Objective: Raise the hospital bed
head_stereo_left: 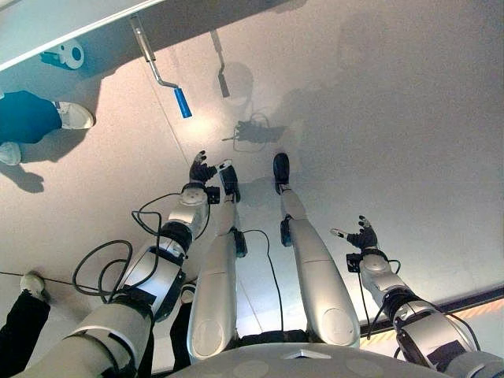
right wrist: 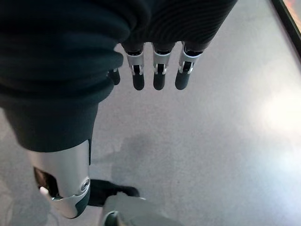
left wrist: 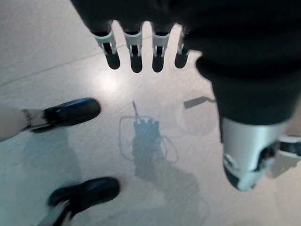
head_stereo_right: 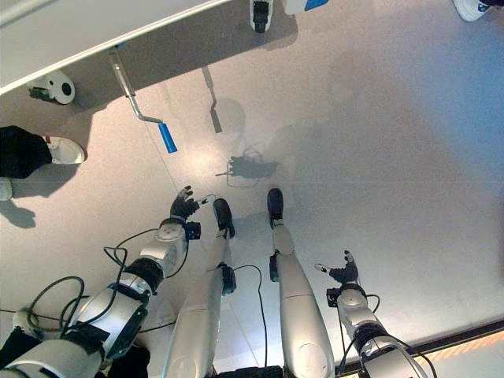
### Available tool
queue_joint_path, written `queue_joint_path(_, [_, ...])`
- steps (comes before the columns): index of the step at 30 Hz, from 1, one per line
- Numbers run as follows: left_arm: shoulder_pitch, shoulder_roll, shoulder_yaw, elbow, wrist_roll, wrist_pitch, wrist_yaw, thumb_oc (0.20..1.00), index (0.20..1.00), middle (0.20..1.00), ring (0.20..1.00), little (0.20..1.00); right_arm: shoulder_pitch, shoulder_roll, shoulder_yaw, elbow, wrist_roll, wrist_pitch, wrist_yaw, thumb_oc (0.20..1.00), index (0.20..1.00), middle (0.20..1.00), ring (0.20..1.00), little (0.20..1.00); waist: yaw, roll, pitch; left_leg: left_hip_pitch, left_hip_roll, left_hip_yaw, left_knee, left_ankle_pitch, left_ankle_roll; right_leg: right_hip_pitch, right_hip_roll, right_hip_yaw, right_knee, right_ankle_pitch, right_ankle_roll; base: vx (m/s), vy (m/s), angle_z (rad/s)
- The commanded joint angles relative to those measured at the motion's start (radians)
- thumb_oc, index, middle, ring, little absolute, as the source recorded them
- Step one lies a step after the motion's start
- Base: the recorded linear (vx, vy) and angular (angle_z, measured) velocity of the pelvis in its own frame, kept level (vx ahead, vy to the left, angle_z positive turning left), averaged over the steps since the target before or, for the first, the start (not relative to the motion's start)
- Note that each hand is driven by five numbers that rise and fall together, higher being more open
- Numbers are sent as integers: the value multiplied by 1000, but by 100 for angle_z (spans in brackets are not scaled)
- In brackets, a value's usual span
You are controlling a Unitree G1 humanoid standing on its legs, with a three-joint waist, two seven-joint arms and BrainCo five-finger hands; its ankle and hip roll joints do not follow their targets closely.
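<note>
The left hand [head_stereo_left: 201, 169] hangs over the bare floor [head_stereo_left: 378, 102] with its fingers [left wrist: 136, 55] straight and spread, the thumb [left wrist: 244, 155] apart from them, and nothing in its hold. It is below the crank [head_stereo_left: 161, 72] and well apart from it. The right hand [head_stereo_left: 364, 235] is out on the far side from the crank, low over the floor, fingers [right wrist: 159, 70] likewise straight and relaxed, thumb [right wrist: 66, 188] off to the side, holding nothing.

The crank is a metal rod that sticks out from under the edge of the bed [head_stereo_left: 55, 27] and bends twice, ending in a blue grip [head_stereo_left: 183, 102] that points down toward the left hand. No hand touches it. Just beside the crank, on the side away from the bed's corner, the crank's shadow lies on the floor. A white caster [head_stereo_left: 69, 54] stands under the bed, on the crank's other side. Past the caster, a person's white shoe [head_stereo_left: 73, 115] rests on the floor.
</note>
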Motion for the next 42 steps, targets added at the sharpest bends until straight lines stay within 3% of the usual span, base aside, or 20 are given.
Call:
queue_joint_path(1, [-34,17,29,57,-27,-2,17,1000,1000,1000,1000,1000,27,-25,10,-19,39,-15,-25,1000,1000,1000,1000,1000,-18,-55,-1,-39,-28,19,0,-9,-38,-8,-52,51,-121,142,140,0,0,0])
queue_joint_path(9, [-79,99,61,77,-97,-3,1,1000,1000,1000,1000,1000,13,-26,18,-44,55,-26,-26,1000,1000,1000,1000,1000,-31,-63,-1,-88,-20,32,0,-18,-42,-71,-51,61,-122,143,149,32,13,-6])
queue_joint_path(25, [-101,178,107,18,-269,-29,19,1000,1000,1000,1000,1000,56,-37,1,-136,85,-49,-35,1000,1000,1000,1000,1000,-33,-80,-1,-184,-24,22,0,-21,-45,-168,-55,50,-122,140,161,8,6,-1])
queue_joint_path(35, [-128,241,100,-11,-285,-32,26,1000,1000,1000,1000,1000,81,-47,-8,-176,101,-55,-31,1000,1000,1000,1000,1000,-29,-89,-1,-222,-28,10,0,-19,-47,-203,-64,38,-122,140,167,4,5,1])
queue_joint_path(42, [-136,238,88,-26,-285,-32,24,1000,1000,1000,1000,1000,84,-37,-6,-157,114,-58,-20,1000,1000,1000,1000,1000,-21,-90,-1,-230,-31,-2,0,-16,-45,-200,-70,22,-122,134,166,3,-2,9])
